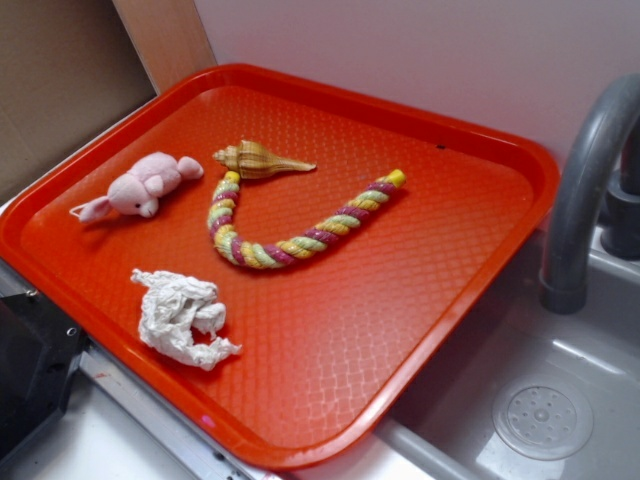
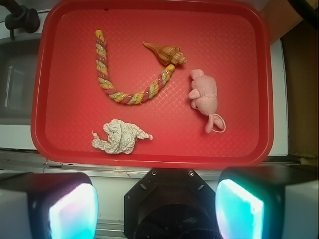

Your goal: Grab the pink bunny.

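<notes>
The pink bunny (image 1: pixel 143 185) lies on its side on the red tray (image 1: pixel 480 160), near the tray's left edge. In the wrist view the pink bunny (image 2: pixel 205 96) lies at the right of the tray (image 2: pixel 149 157), pink loop toward me. My gripper (image 2: pixel 157 206) is open and empty, high above and in front of the tray's near edge. Its two fingers (image 2: pixel 72 209) show at the bottom corners with glowing pads, far apart. The gripper does not show in the exterior view.
On the tray lie a seashell (image 1: pixel 256 159), a striped rope (image 1: pixel 300 232) curved in a U, and a crumpled white paper wad (image 1: pixel 180 316). A grey faucet (image 1: pixel 590 170) and sink with drain (image 1: pixel 542 415) stand to the right. A wooden board (image 1: pixel 165 35) leans behind.
</notes>
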Motion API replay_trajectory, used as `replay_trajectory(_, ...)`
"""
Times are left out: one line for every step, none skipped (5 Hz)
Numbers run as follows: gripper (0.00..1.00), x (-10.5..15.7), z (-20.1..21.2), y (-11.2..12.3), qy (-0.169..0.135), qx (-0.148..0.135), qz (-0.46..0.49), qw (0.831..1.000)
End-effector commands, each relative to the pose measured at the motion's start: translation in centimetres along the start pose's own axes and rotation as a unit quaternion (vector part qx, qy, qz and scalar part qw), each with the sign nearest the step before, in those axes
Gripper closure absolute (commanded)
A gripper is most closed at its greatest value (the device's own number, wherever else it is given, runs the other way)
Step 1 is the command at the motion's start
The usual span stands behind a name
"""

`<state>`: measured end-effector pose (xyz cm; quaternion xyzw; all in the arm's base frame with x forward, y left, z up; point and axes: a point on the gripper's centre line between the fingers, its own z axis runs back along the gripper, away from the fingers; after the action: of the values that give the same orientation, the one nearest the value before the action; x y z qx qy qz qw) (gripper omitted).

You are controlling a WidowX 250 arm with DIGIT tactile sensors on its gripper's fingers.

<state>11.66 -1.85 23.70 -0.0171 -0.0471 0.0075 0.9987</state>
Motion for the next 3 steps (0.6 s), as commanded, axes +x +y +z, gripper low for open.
replay_trajectory(0.0, 0.0, 0.0, 0.0, 0.0, 0.0, 0.0, 1.0)
replay_trajectory(0.0, 2.9, -2.5, 1.2, -0.026, 0.021, -0.055, 0.998)
replay_trajectory(0.0, 5.6, -5.3, 3.8, -0.04, 0.075, -0.068, 0.994)
